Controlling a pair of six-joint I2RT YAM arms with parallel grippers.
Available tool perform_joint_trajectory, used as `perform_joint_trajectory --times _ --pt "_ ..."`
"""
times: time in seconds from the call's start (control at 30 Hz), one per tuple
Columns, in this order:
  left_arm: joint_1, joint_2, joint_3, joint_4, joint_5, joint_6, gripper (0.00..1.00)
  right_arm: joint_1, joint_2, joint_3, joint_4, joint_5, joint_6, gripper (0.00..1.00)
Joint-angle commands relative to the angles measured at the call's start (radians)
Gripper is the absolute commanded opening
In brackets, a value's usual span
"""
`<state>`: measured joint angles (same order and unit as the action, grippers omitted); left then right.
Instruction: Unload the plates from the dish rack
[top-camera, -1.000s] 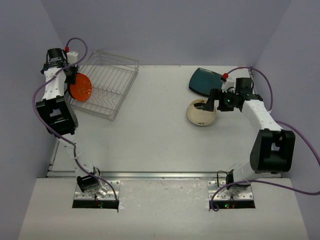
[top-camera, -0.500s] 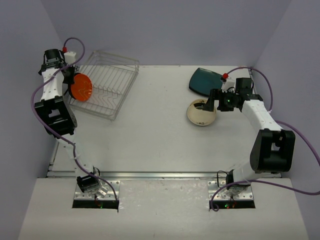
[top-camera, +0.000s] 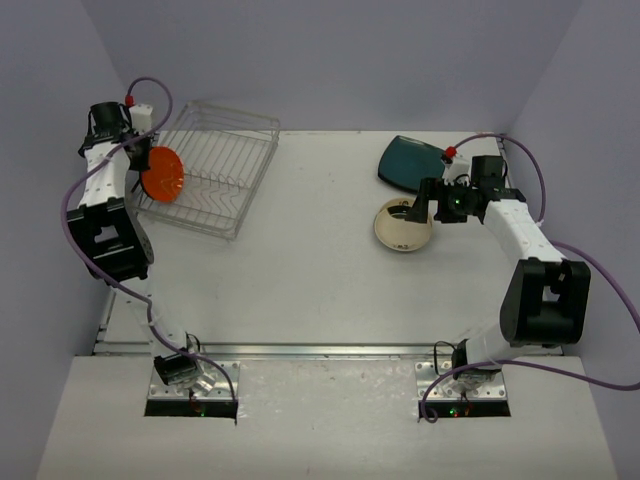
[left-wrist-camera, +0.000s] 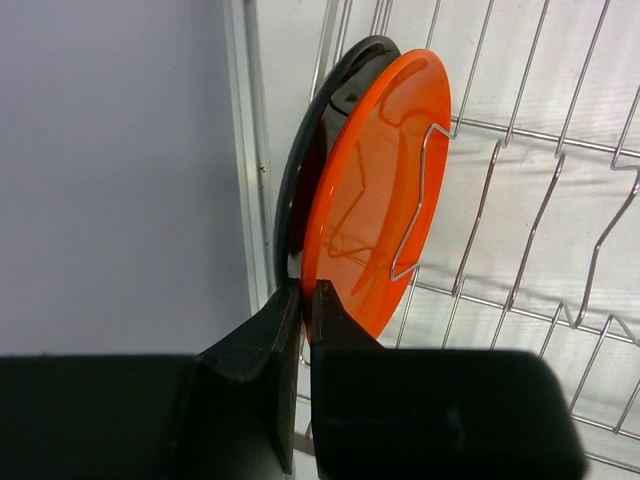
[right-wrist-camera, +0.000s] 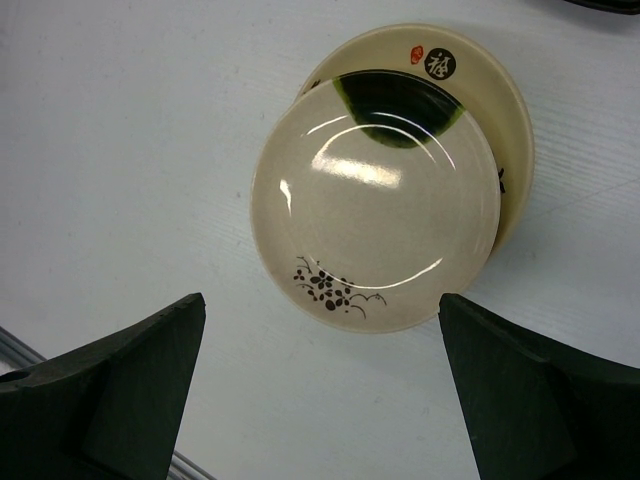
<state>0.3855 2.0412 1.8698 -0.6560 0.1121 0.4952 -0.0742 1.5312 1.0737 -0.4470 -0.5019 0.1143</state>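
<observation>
Tabletop (top-camera: 320, 260) unchanged, left pincer (left-wrist-camera: 303, 300) now clamps orange plate (left-wrist-camera: 375, 200) in rack (top-camera: 225, 165), right pincer (right-wrist-camera: 320, 305) stays spread.

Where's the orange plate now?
Top view, far left: the orange plate stands upright at the left end of the dish rack, a black plate beside it, the left hand pinching its rim.

The dish rack (top-camera: 228, 178) sits at the table's (top-camera: 300, 280) far left. At its left end the front plate (left-wrist-camera: 375, 200) stands upright against the rear plate (left-wrist-camera: 298, 180). Far right lies the lone plate (top-camera: 410, 163); just before it, the upper plate (right-wrist-camera: 375, 215) rests on the lower plate (right-wrist-camera: 508, 110)
</observation>
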Motion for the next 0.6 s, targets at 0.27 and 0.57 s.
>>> perform_joint_trajectory --times 0.27,0.57 --pt "-0.067 -0.375 -0.088 0.251 0.026 0.039 0.00 0.007 -0.073 0.033 0.027 -0.050 0.005 0.99" --pt "-0.251 -0.520 -0.249 -0.046 0.525 0.057 0.00 0.034 -0.159 -0.010 0.200 -0.315 0.078 0.99"
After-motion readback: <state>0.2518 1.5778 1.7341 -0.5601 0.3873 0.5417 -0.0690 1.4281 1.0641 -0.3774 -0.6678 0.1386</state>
